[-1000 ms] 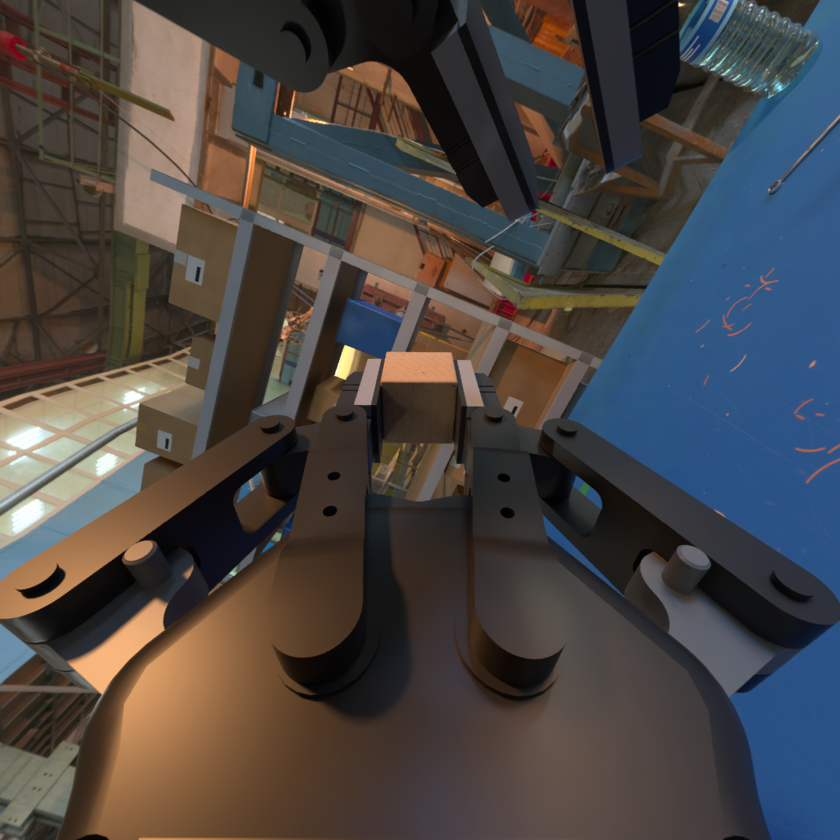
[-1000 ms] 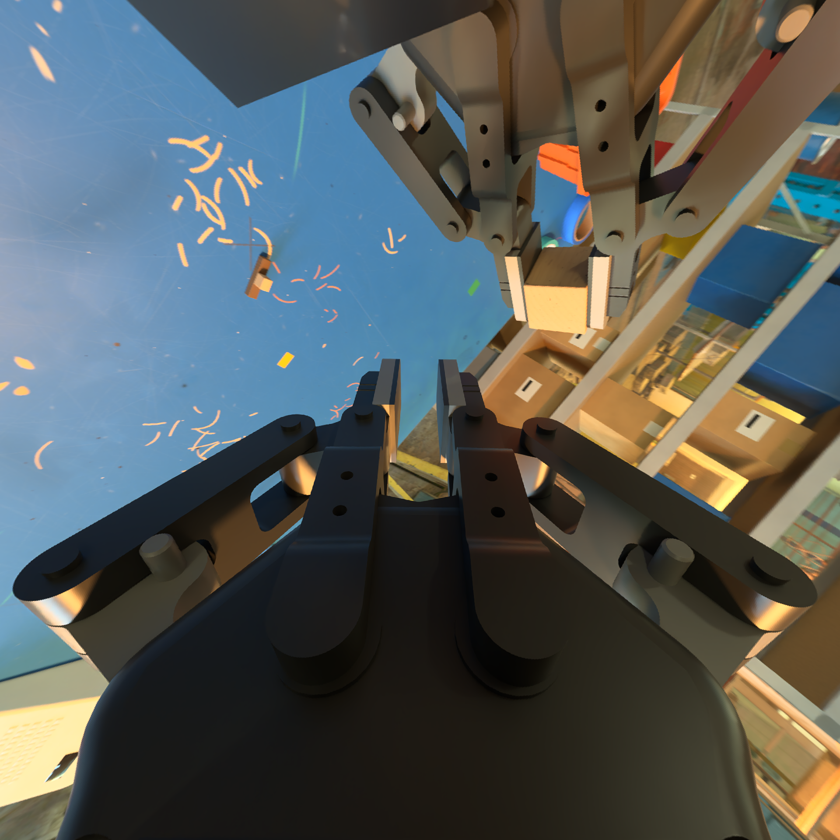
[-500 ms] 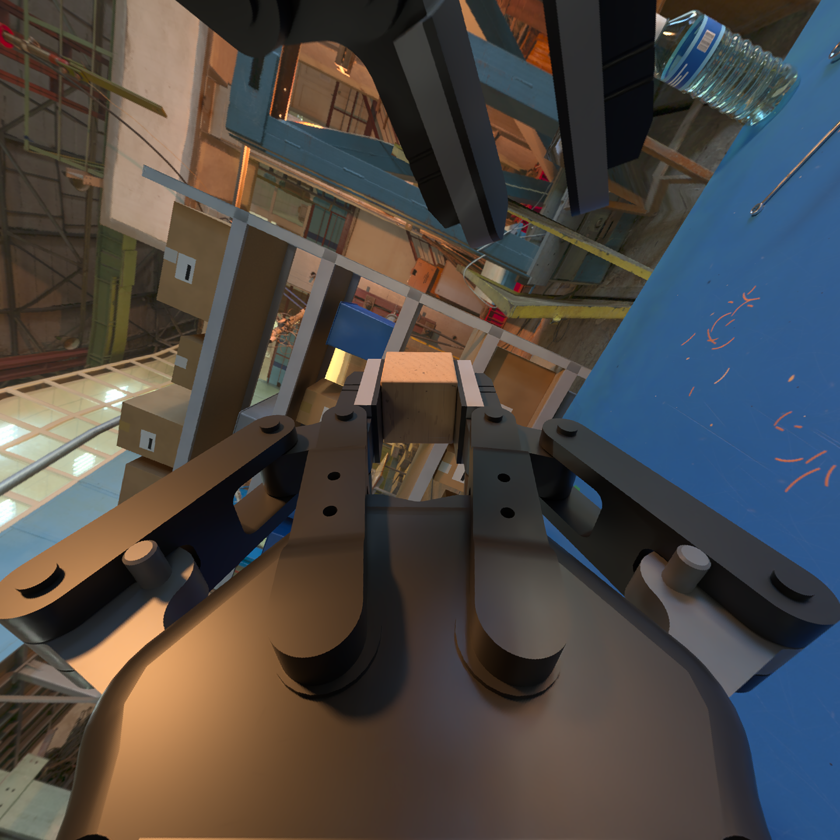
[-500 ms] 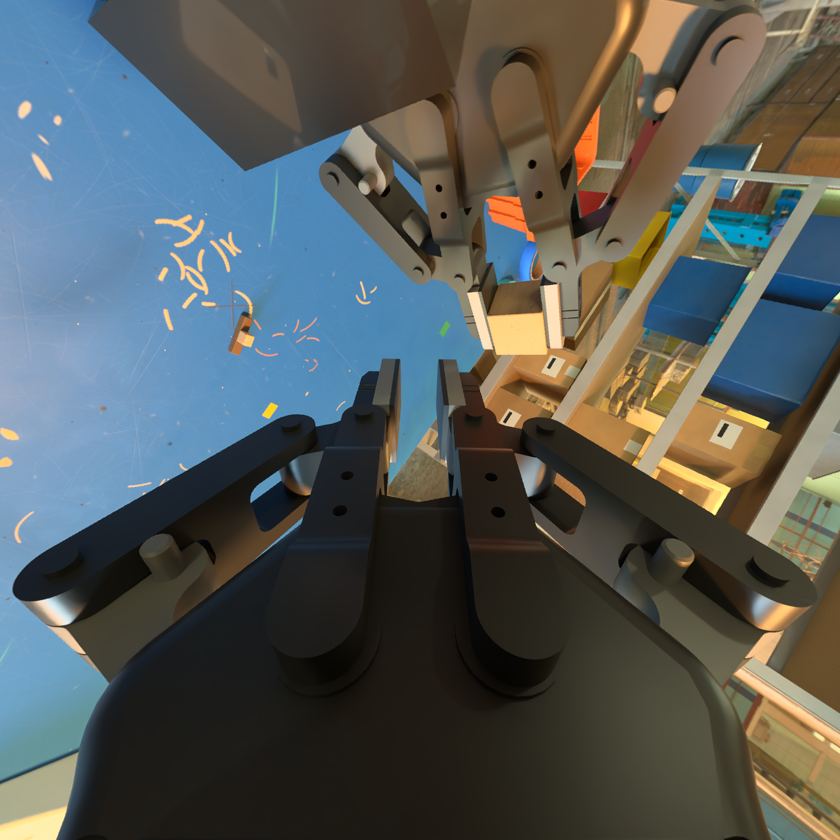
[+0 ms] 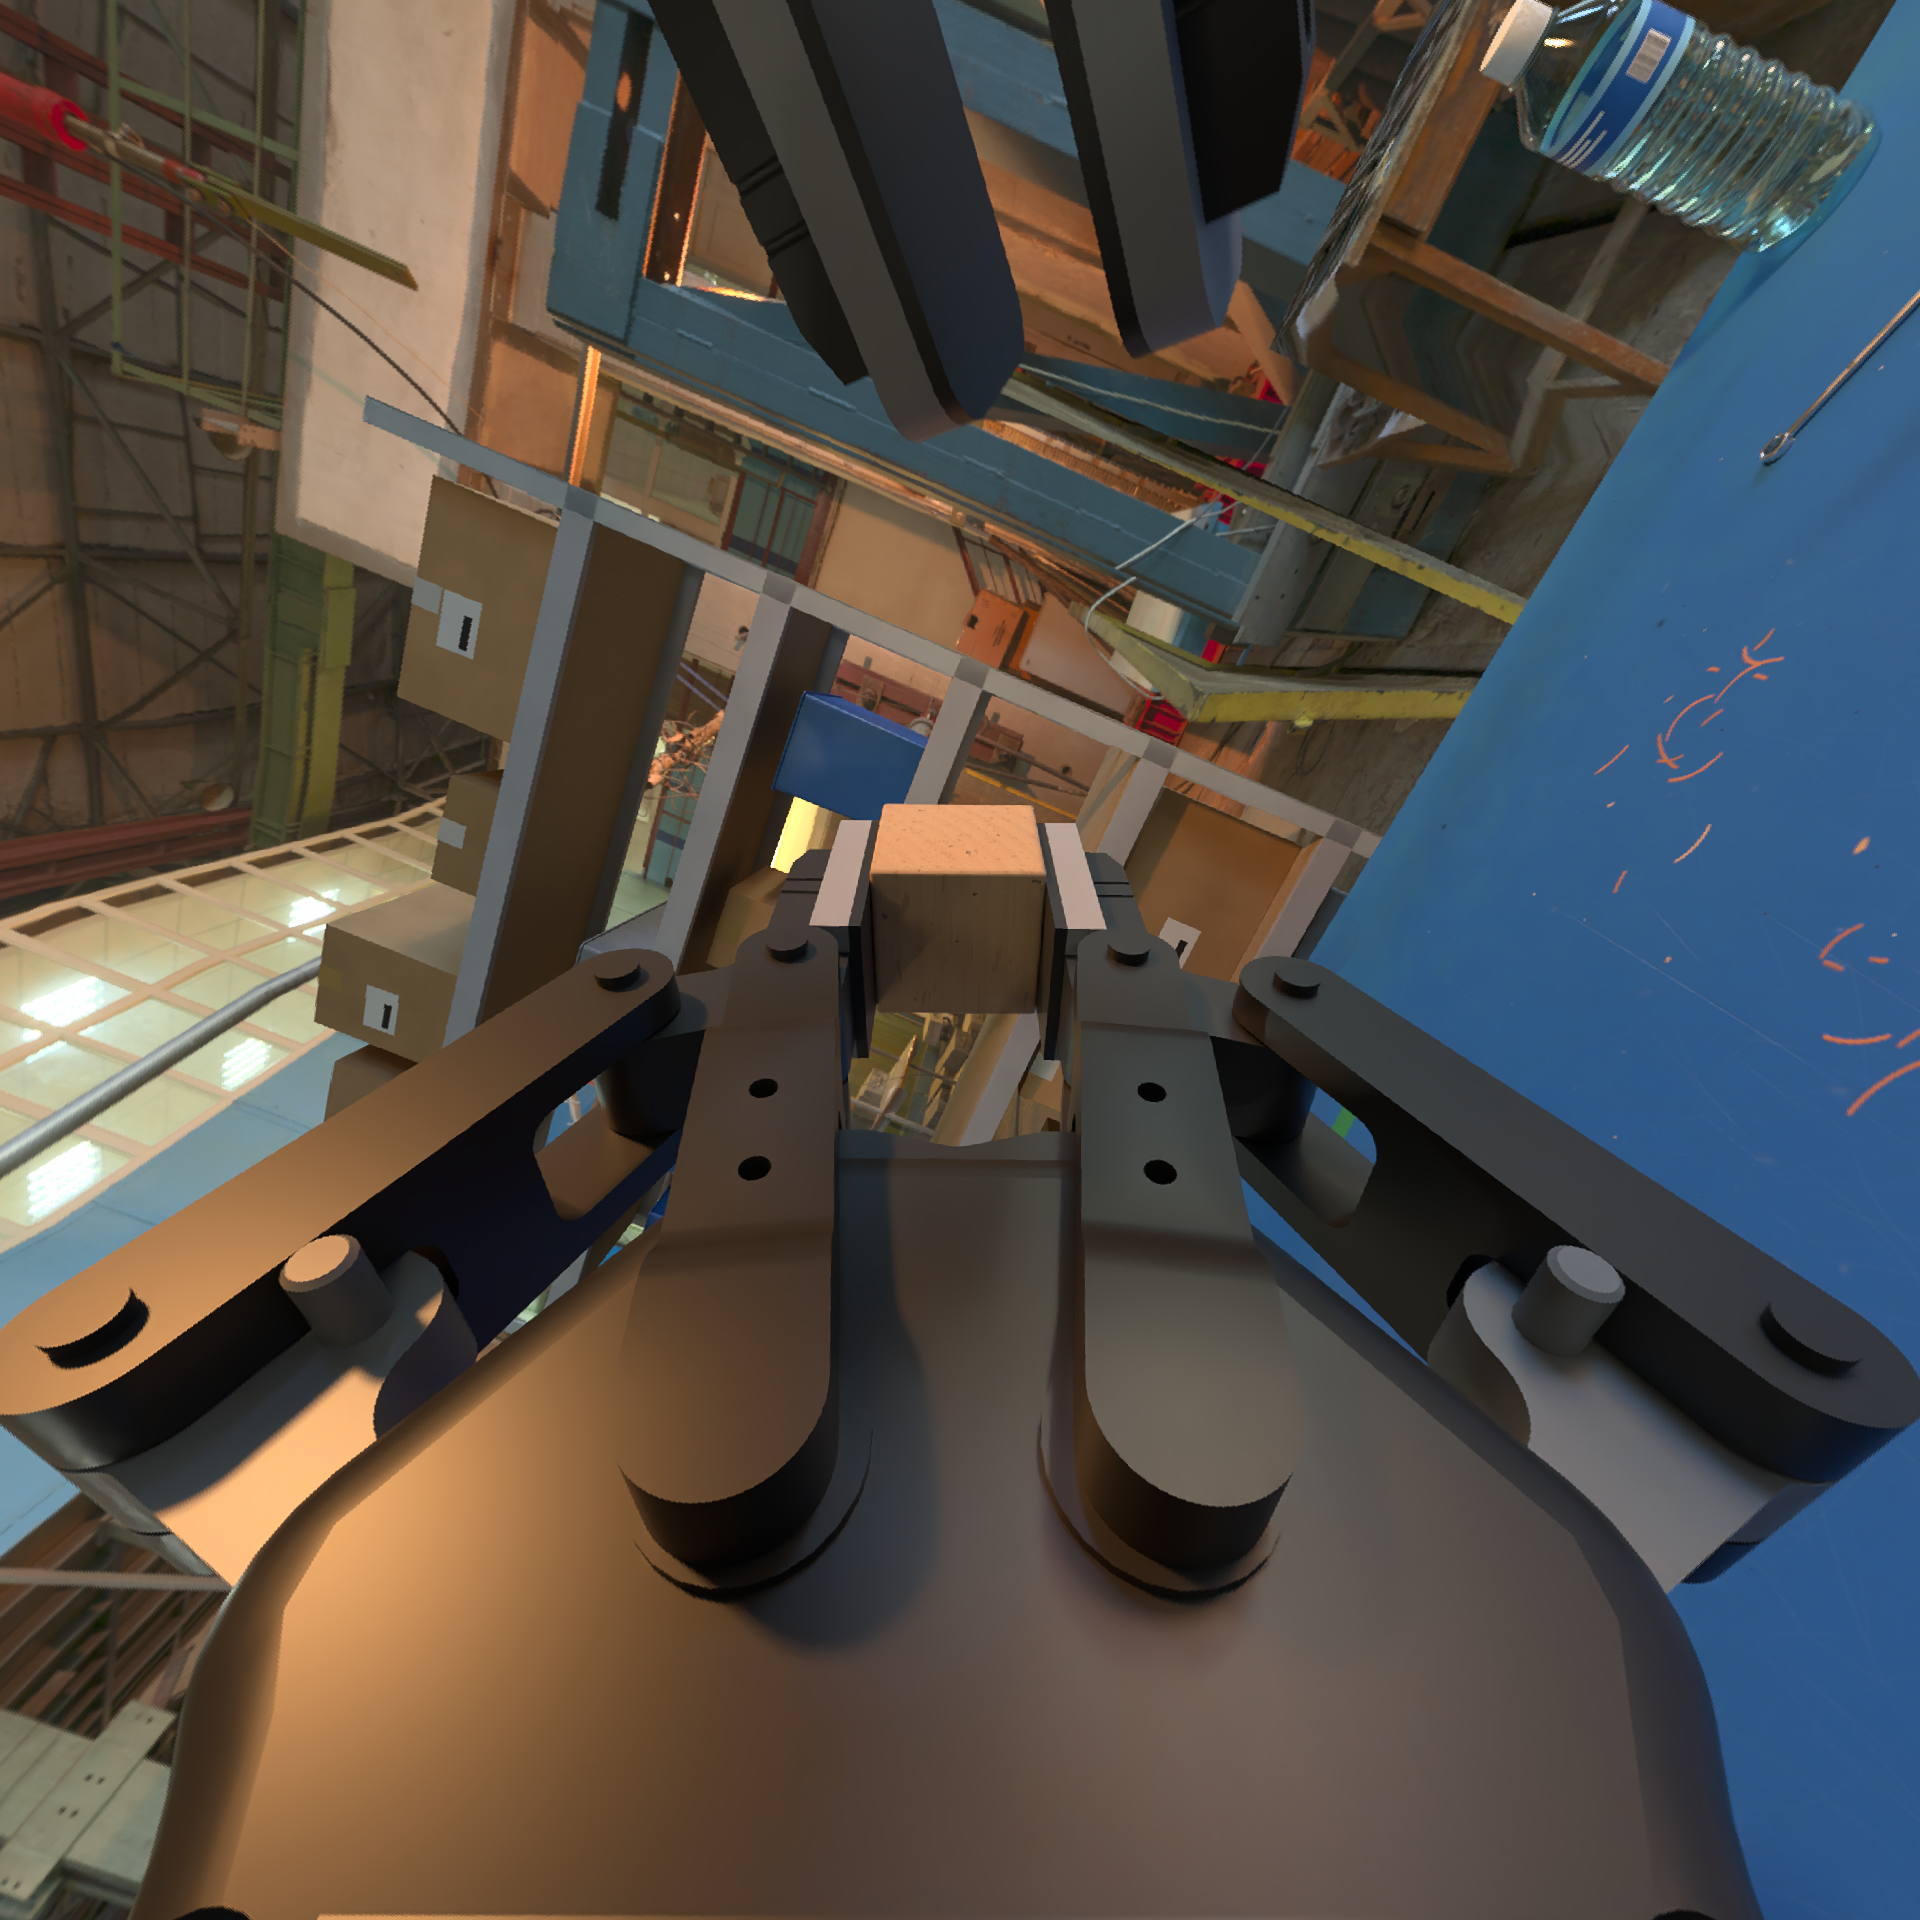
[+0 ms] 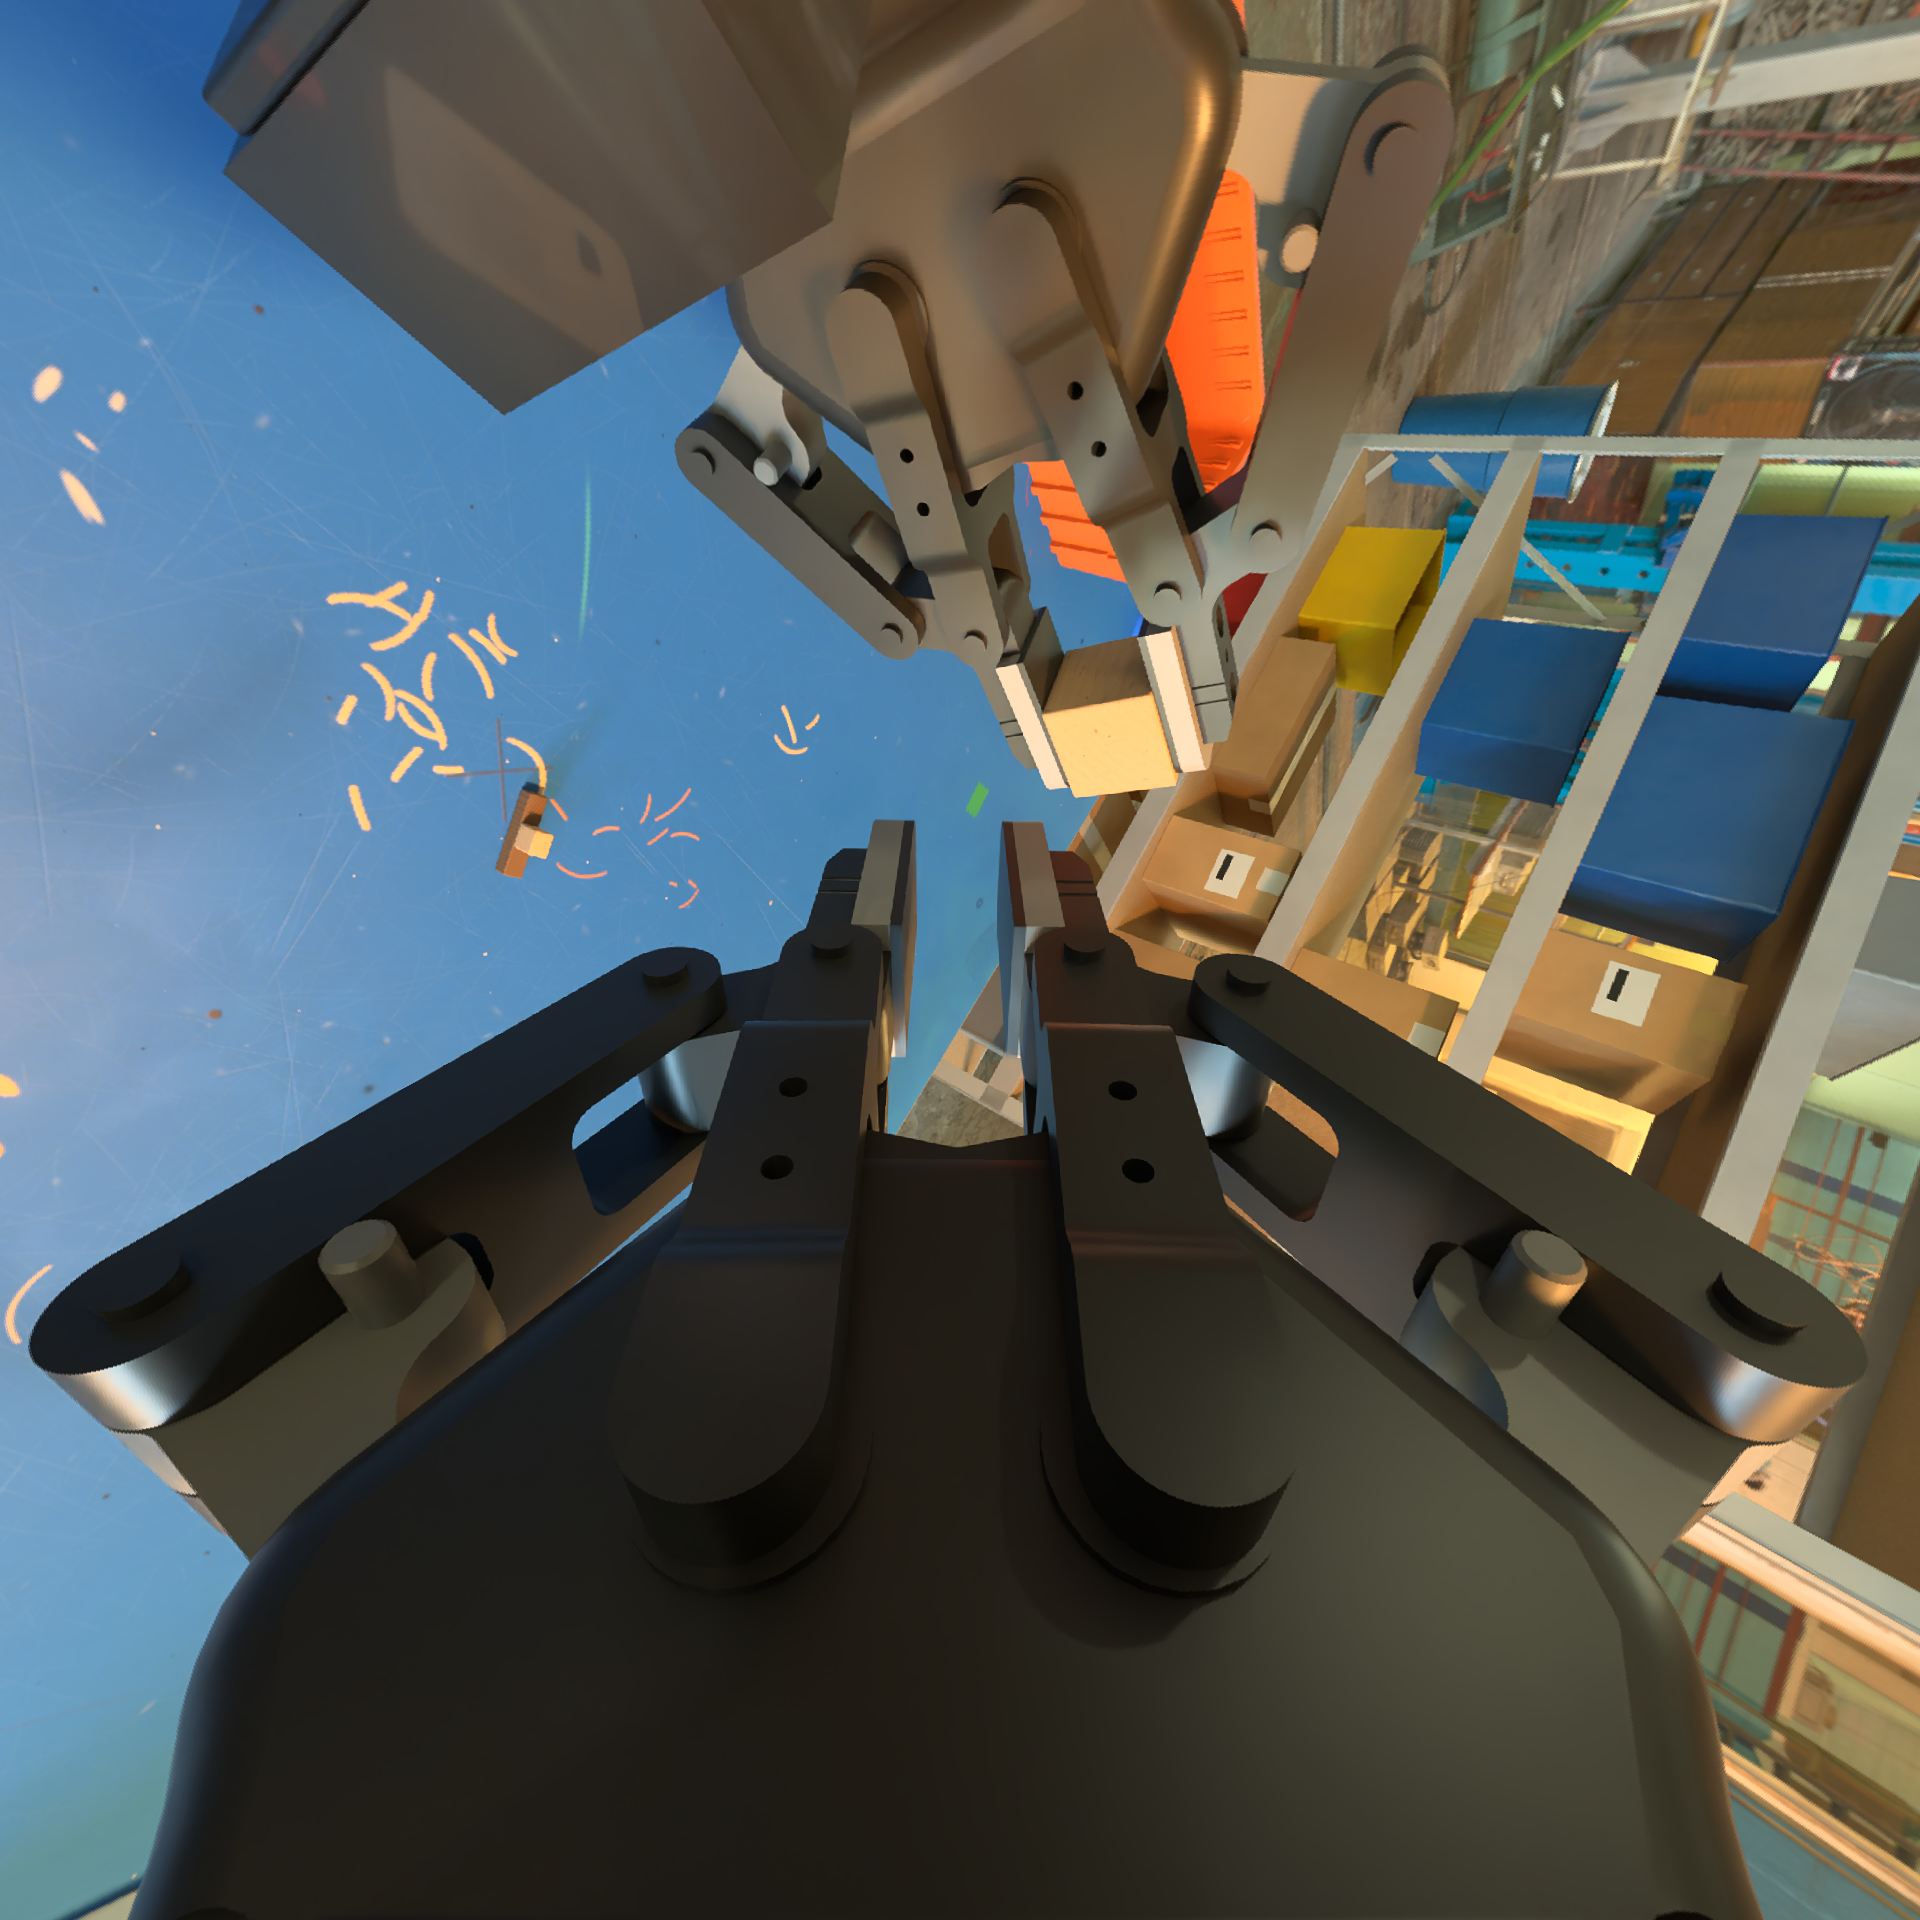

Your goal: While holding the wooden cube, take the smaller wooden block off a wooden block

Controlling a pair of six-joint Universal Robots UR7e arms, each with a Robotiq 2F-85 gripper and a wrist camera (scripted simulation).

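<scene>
Right gripper point(image 6: 958, 873) nearer now, left gripper point(image 5: 956, 904) clamping wooden cube point(image 5: 956, 899).

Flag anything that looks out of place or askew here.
Nothing looks damaged or spilled. The cube sits square in the left gripper. The small block is on its larger block on the blue table. The water bottle stands upright.

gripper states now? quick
Left claw: closed on the wooden cube.
Right claw: empty, narrow gap between its fingers, not gripping anything.
</scene>
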